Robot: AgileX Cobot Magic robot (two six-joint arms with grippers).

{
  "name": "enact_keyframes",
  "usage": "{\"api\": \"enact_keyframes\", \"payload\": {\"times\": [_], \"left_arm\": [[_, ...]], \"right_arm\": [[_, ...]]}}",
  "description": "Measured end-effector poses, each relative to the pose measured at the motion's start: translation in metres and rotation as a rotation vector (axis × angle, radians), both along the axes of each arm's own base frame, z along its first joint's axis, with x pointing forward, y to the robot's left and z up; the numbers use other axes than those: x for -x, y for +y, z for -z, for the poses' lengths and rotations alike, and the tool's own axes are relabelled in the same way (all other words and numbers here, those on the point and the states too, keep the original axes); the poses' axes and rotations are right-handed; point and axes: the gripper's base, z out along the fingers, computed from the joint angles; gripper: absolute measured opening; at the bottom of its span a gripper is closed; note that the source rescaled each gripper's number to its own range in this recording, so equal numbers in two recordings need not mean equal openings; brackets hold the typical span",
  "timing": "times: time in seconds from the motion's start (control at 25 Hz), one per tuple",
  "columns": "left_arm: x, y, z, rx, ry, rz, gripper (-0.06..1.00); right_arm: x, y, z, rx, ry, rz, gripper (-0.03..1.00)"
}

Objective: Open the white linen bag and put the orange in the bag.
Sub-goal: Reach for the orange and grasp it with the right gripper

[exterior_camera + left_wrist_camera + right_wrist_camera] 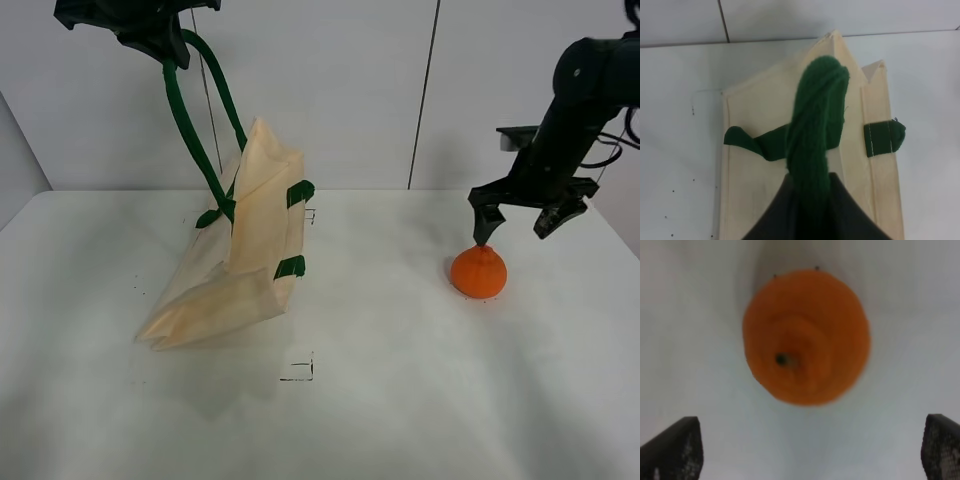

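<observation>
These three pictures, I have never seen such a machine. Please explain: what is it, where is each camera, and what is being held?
It is a robot with two arms, each ending in a gripper. One camera looks down from high up; the other two sit on the wrists. On the white table stand a cloth bag and an orange. The left gripper is shut on the bag's green handle, lifting it. The right gripper is open above the orange, holding nothing. The right wrist picture shows the orange from above, between the two fingertips.
</observation>
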Motion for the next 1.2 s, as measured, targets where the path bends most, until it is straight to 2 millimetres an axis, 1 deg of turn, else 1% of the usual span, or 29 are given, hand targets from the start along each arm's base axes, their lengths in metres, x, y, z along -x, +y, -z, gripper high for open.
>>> {"api": "enact_keyframes", "payload": {"times": [0.08,0.52,0.68,0.8,0.84,0.88,0.92,0.96,1.0,1.04,1.08,1.12,1.2], "left_arm": [[0.0,0.0,0.0,0.0,0.0,0.0,0.01],[0.0,0.0,0.0,0.001,0.0,0.0,0.01],[0.0,0.0,0.0,0.001,0.0,0.0,0.01],[0.0,0.0,0.0,0.001,0.0,0.0,0.01],[0.0,0.0,0.0,0.001,0.0,0.0,0.01],[0.0,0.0,0.0,0.001,0.0,0.0,0.01],[0.0,0.0,0.0,0.001,0.0,0.0,0.01],[0.0,0.0,0.0,0.001,0.0,0.0,0.01],[0.0,0.0,0.0,-0.002,0.0,0.003,0.01],[0.0,0.0,0.0,-0.003,-0.001,0.004,0.01],[0.0,0.0,0.0,-0.006,-0.001,0.007,0.01],[0.0,0.0,0.0,-0.007,-0.002,0.008,0.01],[0.0,0.0,-0.001,-0.007,-0.003,0.008,0.01]], "right_arm": [[-0.004,0.004,0.014,0.001,0.023,-0.004,1.0],[-0.02,0.004,0.064,0.024,0.028,-0.007,1.0],[-0.022,0.004,0.078,0.025,0.04,-0.007,1.0],[-0.023,0.004,0.084,0.026,0.051,-0.008,0.99],[-0.023,0.004,0.084,0.026,0.051,-0.008,0.96],[-0.023,0.004,0.084,0.026,0.051,-0.008,0.9],[-0.023,0.004,0.084,0.026,0.051,-0.008,0.77],[-0.023,0.004,0.084,0.026,0.051,-0.008,0.64],[-0.023,0.004,0.084,0.026,0.05,-0.008,0.46],[-0.023,0.004,0.084,0.025,0.049,-0.007,0.19],[-0.023,0.004,0.082,0.025,0.044,-0.007,0.05],[-0.023,0.004,0.078,0.025,0.036,-0.007,0.0],[-0.022,0.005,0.067,0.008,0.017,0.001,0.01]]}}
